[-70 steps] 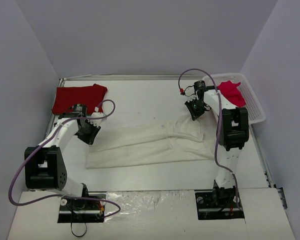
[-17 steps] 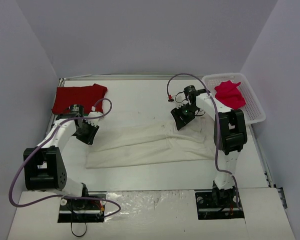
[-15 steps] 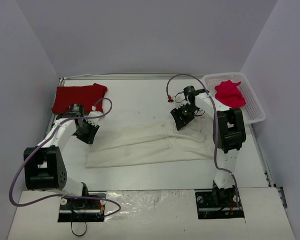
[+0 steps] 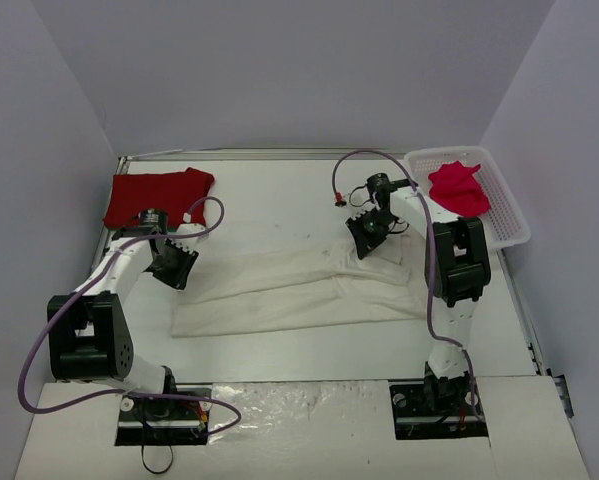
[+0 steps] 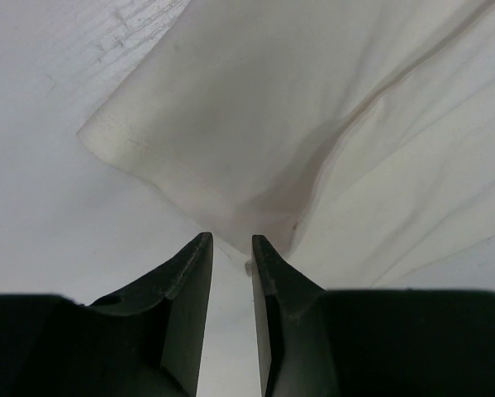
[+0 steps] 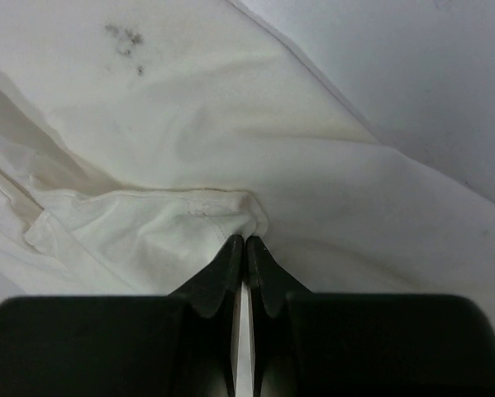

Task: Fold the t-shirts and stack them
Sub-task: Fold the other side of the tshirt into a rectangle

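A large cream-white t-shirt [image 4: 299, 290] lies spread and creased across the middle of the table. My right gripper [image 4: 363, 248] is down on its upper right part. In the right wrist view the right gripper [image 6: 245, 240] is shut, pinching a bunched hem fold of this t-shirt [image 6: 189, 124]. My left gripper [image 4: 181, 278] sits at the shirt's upper left edge. The left wrist view shows this gripper [image 5: 230, 240] with a narrow gap between the jaws, and the t-shirt's [image 5: 255, 124] folded edge lies at their tips. A folded red t-shirt [image 4: 154, 195] lies at the back left. A pinkish-red one [image 4: 459, 188] sits in the basket.
A white plastic lattice basket [image 4: 509, 215] stands at the back right corner, against the right wall. Grey walls close the table on three sides. Purple cables loop off both arms.
My right gripper came left from near the basket to the shirt's upper edge, then closed its jaws on a fold of cloth. The left arm has hardly moved.
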Robot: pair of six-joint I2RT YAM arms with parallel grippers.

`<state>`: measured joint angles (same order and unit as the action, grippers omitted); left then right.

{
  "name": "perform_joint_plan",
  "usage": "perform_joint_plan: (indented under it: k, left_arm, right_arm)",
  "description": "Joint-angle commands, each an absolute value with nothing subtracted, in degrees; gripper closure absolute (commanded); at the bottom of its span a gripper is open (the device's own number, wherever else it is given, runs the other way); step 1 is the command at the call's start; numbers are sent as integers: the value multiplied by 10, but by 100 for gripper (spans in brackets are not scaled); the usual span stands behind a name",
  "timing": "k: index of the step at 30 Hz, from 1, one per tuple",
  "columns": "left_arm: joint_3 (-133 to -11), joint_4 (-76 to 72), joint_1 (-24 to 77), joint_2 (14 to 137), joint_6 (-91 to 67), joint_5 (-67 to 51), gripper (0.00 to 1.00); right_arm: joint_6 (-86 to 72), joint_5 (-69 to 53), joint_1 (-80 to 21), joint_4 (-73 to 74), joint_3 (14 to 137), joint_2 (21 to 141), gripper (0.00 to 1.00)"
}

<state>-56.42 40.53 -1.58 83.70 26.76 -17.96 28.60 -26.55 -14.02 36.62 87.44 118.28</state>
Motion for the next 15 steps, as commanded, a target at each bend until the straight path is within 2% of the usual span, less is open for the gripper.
perform_joint_plan:
  k: [1, 15]
  left_arm:
    - [-563, 409, -19, 838, 265, -181, 75]
    - [-561, 406, -18, 821, 267, -187, 75]
  right_arm:
    - [285, -273, -146, 394, 874, 1129, 100]
    - [279, -251, -192, 432, 784, 1008, 100]
